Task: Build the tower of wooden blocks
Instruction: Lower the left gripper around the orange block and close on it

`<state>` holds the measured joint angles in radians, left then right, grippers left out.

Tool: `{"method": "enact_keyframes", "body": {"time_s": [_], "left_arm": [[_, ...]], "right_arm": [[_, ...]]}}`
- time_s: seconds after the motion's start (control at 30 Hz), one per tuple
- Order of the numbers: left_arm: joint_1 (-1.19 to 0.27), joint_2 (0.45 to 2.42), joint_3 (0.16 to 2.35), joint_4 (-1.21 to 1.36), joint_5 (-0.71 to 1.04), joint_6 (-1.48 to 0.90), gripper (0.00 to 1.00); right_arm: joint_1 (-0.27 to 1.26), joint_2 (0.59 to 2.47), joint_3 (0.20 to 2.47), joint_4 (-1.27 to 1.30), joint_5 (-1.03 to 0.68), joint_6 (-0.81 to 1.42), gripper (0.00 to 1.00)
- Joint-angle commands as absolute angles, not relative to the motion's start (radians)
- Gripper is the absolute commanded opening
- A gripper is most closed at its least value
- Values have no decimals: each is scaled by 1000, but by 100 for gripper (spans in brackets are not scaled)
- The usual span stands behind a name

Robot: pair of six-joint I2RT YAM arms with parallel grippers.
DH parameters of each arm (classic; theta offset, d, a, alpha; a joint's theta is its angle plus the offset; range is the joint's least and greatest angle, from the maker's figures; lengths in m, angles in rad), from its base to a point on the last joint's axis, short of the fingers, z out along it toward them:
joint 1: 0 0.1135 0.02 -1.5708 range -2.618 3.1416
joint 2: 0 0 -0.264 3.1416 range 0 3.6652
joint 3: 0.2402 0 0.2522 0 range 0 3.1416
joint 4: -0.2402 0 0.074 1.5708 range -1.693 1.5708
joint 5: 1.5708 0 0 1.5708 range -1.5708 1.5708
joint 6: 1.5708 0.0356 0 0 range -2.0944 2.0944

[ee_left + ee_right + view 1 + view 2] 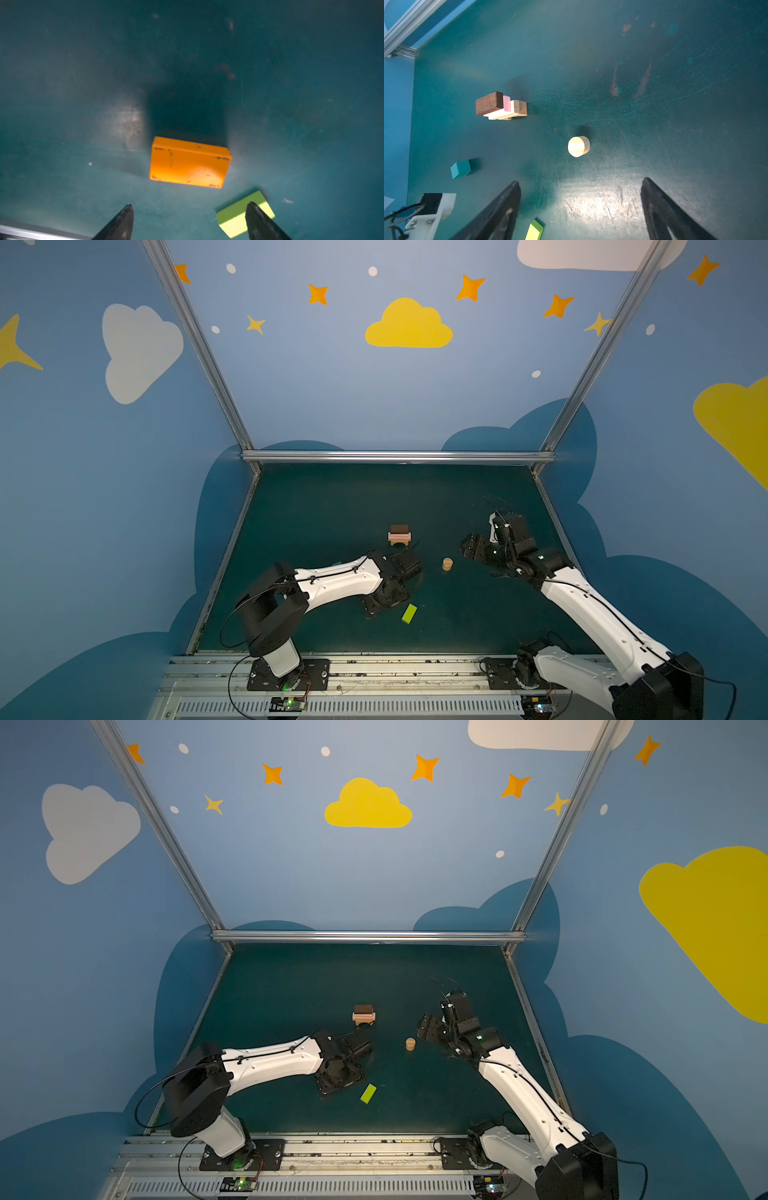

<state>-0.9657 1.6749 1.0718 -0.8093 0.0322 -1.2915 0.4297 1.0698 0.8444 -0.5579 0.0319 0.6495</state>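
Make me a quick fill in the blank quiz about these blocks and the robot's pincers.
1. The tower is topped by a dark ____ brick.
2. The orange brick shows only in the ____ wrist view.
3. The right pincer is ____ and holds nothing.
Missing words: brown, left, open.

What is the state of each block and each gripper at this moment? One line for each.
wood block tower: upright, four blocks stacked.
orange brick: lying flat, not gripped.
lime green brick: lying flat, loose.
teal cube: loose, apart from the tower.
tan short cylinder: standing on end, loose.
left gripper: open, empty.
right gripper: open, empty.
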Motion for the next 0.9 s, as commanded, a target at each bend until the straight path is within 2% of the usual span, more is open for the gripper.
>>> {"method": "enact_keyframes", "body": {"time_s": [0.0,0.57,0.73,0.87], "left_arm": [[-951,1688,1090,-861,-6,-1271,84],[-923,1762,1128,-830,0,-1191,83],[-931,1781,1132,-851,-9,-1183,78],[-931,1782,1132,-841,-7,-1174,71]], "right_arm": [[420,1048,830,-550,20,643,89],[398,1066,818,-526,-24,649,89],[397,1070,812,-514,-32,650,89],[396,1081,810,-506,-44,654,88]]}}
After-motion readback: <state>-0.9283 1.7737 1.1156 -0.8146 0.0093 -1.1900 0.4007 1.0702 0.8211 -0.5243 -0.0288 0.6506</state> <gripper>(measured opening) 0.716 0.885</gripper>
